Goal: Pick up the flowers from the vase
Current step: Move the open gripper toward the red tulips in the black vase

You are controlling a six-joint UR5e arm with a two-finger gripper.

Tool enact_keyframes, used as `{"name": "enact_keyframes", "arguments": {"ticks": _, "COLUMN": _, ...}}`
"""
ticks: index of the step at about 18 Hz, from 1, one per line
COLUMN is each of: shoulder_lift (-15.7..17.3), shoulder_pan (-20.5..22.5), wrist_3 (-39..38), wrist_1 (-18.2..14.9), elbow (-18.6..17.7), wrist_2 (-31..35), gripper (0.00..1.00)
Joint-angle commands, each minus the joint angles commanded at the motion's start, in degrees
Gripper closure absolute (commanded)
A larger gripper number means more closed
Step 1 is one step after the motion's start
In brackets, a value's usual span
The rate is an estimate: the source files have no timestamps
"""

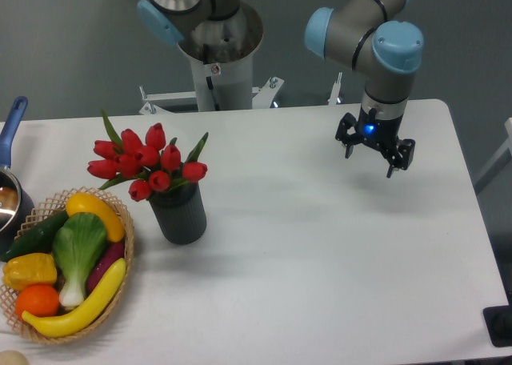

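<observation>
The flowers, a bunch of red tulips with green leaves, stand in the vase on the left part of the white table, well apart from my gripper, which hangs over the far right part of the tabletop with a blue light glowing on my wrist.

I count about eight red buds in one dark grey ribbed vase. Just beside the vase, at the table's left edge, sits one wicker basket of toy vegetables: a yellow banana, a second yellow piece at the top, a yellow pepper, an orange, a green leafy stalk, a dark green cucumber and a purple piece. A pot with a blue handle shows at the left border.

My two fingers are spread apart, pointing down, holding nothing and touching nothing.
</observation>
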Motion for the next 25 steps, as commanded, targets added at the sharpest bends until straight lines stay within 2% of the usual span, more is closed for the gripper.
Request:
{"name": "enact_keyframes", "arguments": {"ticks": 6, "shoulder_lift": 0.0, "shoulder_pan": 0.17, "wrist_3": -0.17, "wrist_1": 0.35, "elbow": -0.18, "wrist_2": -2.54, "gripper": 0.0}}
{"name": "enact_keyframes", "arguments": {"ticks": 14, "shoulder_lift": 3.07, "shoulder_pan": 0.62, "wrist_3": -0.35, "wrist_1": 0.44, "elbow": -4.3, "wrist_2": -20.19, "gripper": 0.0}}
{"name": "enact_keyframes", "arguments": {"ticks": 21, "shoulder_lift": 5.8, "shoulder_pan": 0.0, "wrist_3": -0.17, "wrist_1": 0.35, "elbow": -8.17, "wrist_2": -45.94, "gripper": 0.0}}
{"name": "enact_keyframes", "arguments": {"ticks": 25, "shoulder_lift": 9.84, "shoulder_pan": -2.89, "wrist_3": -0.7, "wrist_1": 0.26, "elbow": -11.07, "wrist_2": -51.14, "gripper": 0.0}}
